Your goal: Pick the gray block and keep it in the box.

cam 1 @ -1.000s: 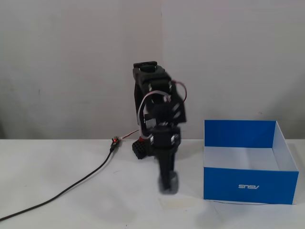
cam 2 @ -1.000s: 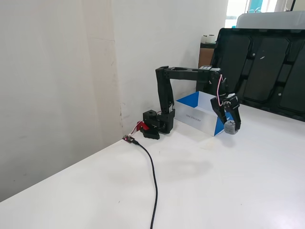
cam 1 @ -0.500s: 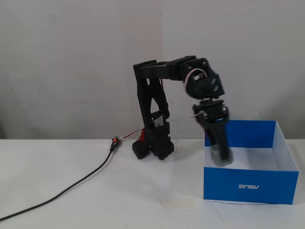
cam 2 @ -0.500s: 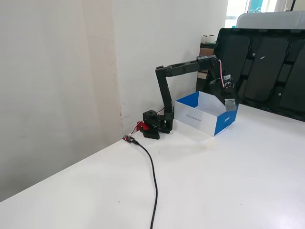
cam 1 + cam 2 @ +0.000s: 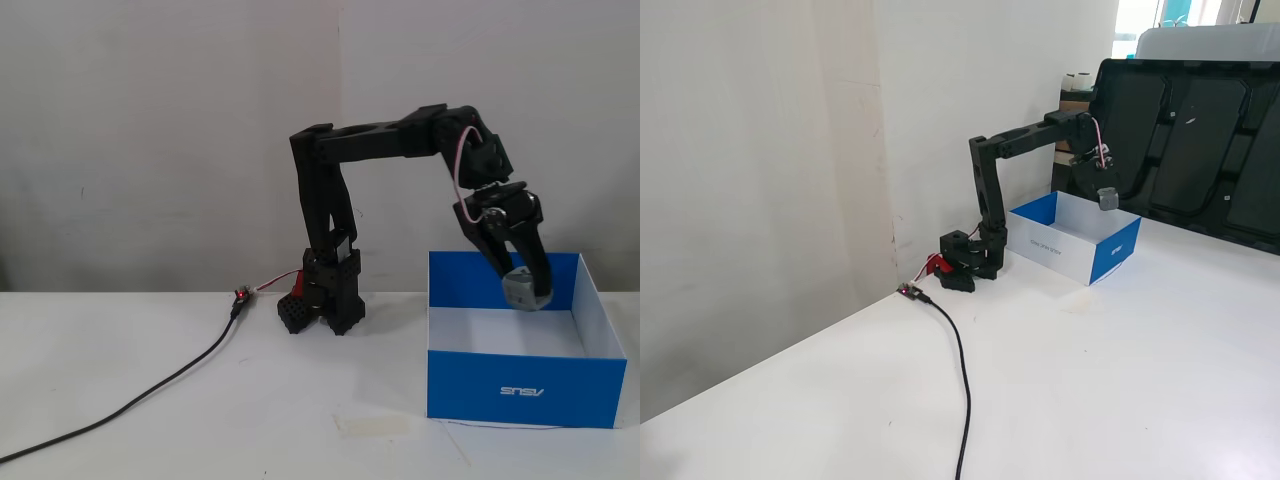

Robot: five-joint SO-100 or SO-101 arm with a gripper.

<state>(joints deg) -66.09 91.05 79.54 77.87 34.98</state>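
Now | end effector [image 5: 524, 290] pinching gray block [image 5: 520, 289] | box [image 5: 525, 388] logo "ASUS", inverted

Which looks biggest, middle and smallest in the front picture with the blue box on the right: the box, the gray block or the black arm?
1. The arm, biggest.
2. The box.
3. The gray block, smallest, held in the gripper over the box.

Office or lab corner — white table [image 5: 1120, 400], bare wall [image 5: 150, 130], large dark ribbed panel behind.
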